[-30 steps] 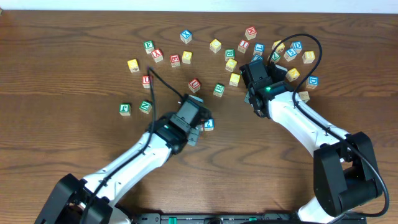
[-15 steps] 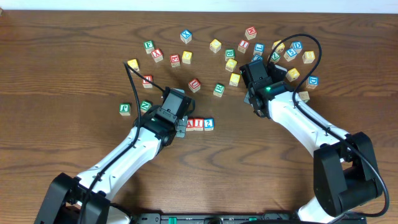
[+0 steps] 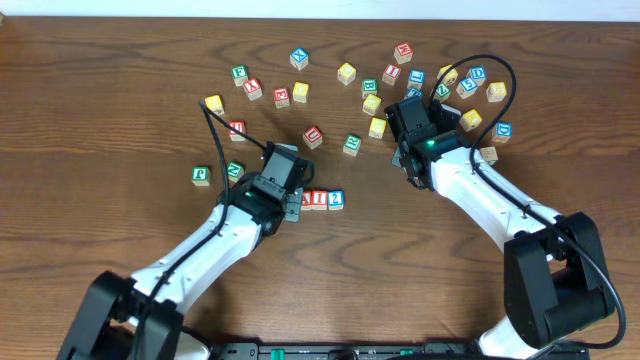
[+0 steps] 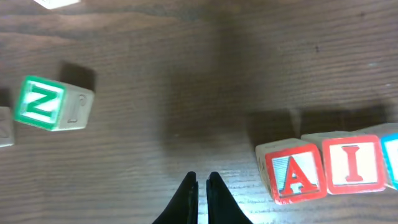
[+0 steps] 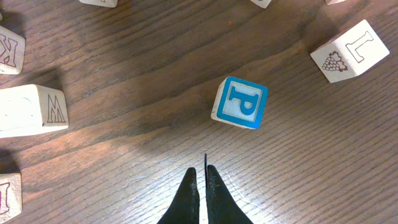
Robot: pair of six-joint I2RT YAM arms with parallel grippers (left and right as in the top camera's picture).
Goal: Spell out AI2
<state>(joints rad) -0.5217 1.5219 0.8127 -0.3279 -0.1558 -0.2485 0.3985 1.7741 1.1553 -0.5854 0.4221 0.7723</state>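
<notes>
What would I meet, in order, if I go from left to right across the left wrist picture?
A pale cube cut off by the left edge → green N cube → left end effector, shut and empty → red A cube → red I cube → blue cube, only its edge in the frame.

Green N cube [image 4: 46, 102], blue P cube [image 5: 240, 102] near grape-pictured L cube [image 5: 349, 51], all on dark wooden table [image 3: 100, 100].
</notes>
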